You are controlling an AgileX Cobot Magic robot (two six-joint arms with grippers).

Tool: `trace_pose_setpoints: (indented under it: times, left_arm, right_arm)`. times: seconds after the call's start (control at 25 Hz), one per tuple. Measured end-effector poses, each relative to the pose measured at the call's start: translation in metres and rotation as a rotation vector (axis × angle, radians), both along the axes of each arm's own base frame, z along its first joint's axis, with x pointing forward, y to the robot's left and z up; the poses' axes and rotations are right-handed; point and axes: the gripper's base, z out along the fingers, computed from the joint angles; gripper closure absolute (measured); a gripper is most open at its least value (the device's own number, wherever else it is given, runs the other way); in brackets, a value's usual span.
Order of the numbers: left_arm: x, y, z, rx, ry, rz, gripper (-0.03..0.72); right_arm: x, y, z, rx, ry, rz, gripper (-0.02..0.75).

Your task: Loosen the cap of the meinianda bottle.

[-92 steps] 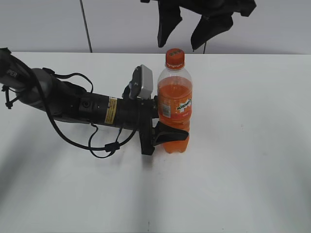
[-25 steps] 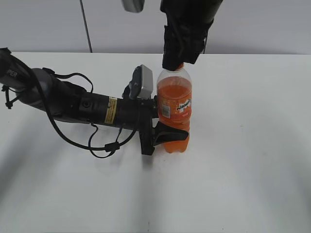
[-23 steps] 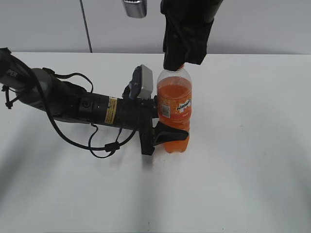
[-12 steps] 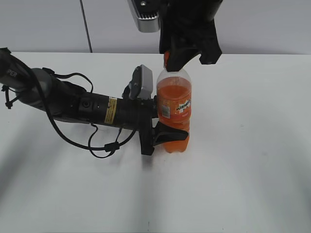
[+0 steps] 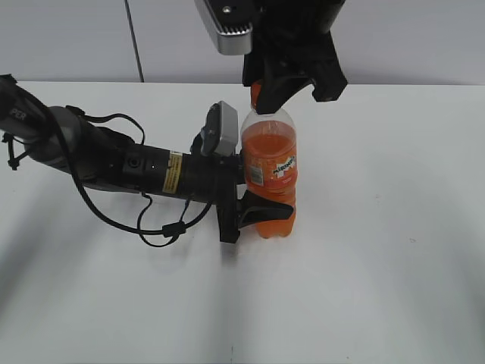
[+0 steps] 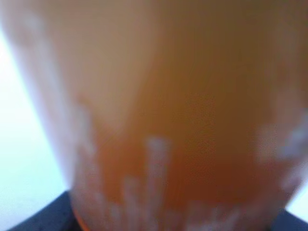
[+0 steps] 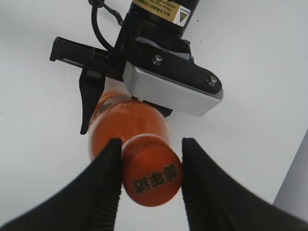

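**Both arms on the bottle, cap between the upper fingers**

The meinianda bottle [image 5: 270, 178] stands upright near the middle of the white counter [image 5: 379, 265]. The left gripper [image 5: 254, 205] reaches in from the side, its fingers [image 5: 265, 206] clamped around the bottle's lower body. The right gripper [image 7: 150, 173] comes from above, its two dark fingers [image 7: 103, 187] pressed against either side of the orange cap [image 7: 151, 176].
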Motion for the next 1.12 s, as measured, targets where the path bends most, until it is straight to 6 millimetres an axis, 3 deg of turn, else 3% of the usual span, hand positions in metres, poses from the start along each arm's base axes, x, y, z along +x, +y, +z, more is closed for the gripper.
trace_pose_setpoints:
  times: [0.48, 1.12]
  left_arm:
    - [0.0000, 0.0000, 0.0000, 0.000, -0.001, 0.000, 0.290]
    - [0.0002, 0.0000, 0.0000, 0.000, 0.012, 0.006, 0.290]
  right_arm:
    - [0.0000, 0.0000, 0.0000, 0.007, 0.013, -0.039, 0.443]
    - [0.0000, 0.0014, 0.0016, 0.046, 0.052, -0.150, 0.338]
